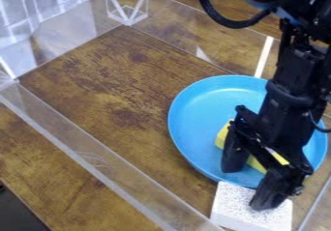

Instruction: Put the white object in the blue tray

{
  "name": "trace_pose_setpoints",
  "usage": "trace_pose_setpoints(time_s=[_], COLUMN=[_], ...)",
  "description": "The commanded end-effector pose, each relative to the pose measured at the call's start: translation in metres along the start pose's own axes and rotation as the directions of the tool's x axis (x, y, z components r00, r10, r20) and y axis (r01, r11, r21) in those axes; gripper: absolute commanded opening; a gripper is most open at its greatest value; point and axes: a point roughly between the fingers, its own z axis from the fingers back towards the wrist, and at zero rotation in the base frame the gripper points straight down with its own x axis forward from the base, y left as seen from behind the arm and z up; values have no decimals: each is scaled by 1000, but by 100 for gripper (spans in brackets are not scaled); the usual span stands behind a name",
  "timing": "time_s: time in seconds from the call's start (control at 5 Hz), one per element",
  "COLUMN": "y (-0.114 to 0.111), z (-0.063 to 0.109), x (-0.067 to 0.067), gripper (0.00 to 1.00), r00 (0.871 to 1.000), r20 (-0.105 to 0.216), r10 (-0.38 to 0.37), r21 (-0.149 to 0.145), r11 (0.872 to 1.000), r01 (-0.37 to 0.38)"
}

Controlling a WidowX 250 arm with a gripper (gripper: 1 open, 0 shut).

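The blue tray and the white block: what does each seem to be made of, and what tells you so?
The blue tray looks like smooth plastic with a slight sheen, judging by its even colour and moulded rim. The white block is perhaps foam or sponge: its face looks matt and speckled.

Open passage is offered across the bare wood of the table (pixel 104 90) left of the blue tray (pixel 195 109), while the front-left side is barred by the clear wall (pixel 104 162).
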Motion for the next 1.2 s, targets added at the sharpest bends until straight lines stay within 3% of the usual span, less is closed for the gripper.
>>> trace_pose_setpoints(time_s=[0.0,0.6,1.0], y=[4,-11,-34], z=[-40,-35,-36], x=[-23,-3,-5], gripper=[100,100,100], r00=[989,984,960], r20=[-123,-124,-123], r10=[76,129,252], r21=[-15,-34,-66], r11=[997,990,963], r01=[-79,-135,-262])
